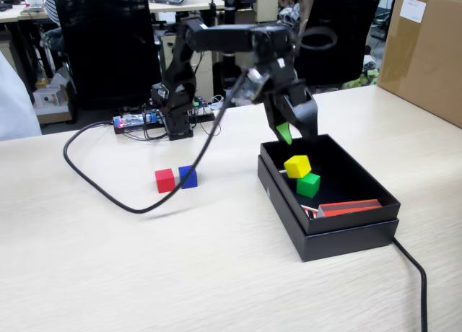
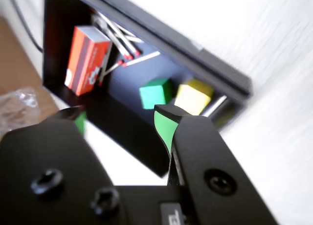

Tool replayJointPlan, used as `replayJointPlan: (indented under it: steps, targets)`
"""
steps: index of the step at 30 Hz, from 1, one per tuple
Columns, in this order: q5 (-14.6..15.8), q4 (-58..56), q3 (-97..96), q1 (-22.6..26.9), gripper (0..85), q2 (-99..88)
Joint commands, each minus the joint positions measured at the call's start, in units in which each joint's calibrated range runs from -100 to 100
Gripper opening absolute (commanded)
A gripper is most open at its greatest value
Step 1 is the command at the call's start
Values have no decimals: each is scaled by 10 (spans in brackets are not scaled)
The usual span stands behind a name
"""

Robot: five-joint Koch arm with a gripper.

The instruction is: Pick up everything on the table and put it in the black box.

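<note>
My gripper [image 1: 296,132] hangs open and empty over the far left corner of the black box [image 1: 346,238], with green pads on its fingers. Inside the box the yellow cube [image 1: 297,165] sits tilted beside the green cube [image 1: 308,184]. The wrist view looks down past the gripper [image 2: 122,118] at the green cube [image 2: 155,93] and the yellow cube [image 2: 193,97] near the box wall [image 2: 195,54]. On the table [image 1: 144,274], left of the box, the red cube [image 1: 164,180] and the blue cube [image 1: 188,176] stand side by side, with a small gap between them.
A red-orange matchbox [image 1: 350,207] and loose matches [image 2: 122,49] lie in the box's near end. A black cable [image 1: 108,188] loops across the table left of the cubes; another [image 1: 415,274] runs from the box. A brown carton [image 1: 426,50] stands at the right. The arm's base [image 1: 177,108] is behind.
</note>
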Motion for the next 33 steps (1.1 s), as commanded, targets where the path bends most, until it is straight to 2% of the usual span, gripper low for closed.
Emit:
replayJointPlan:
  steps: [1,4,8,14,16,23,33]
  targets:
    - [-29,-4,-32,-30,449,-160]
    - [-49,-4,-88,-58,485,-236]
    - [-65,-4,-156,-93,489,-313]
    - [-66,-3,-313,-148,479,-427]
    - [-65,0,-385,-165,513,-463]
    - [-52,0,-474,-173,517,-526]
    - [-74,37,-579,-204,497,-566]
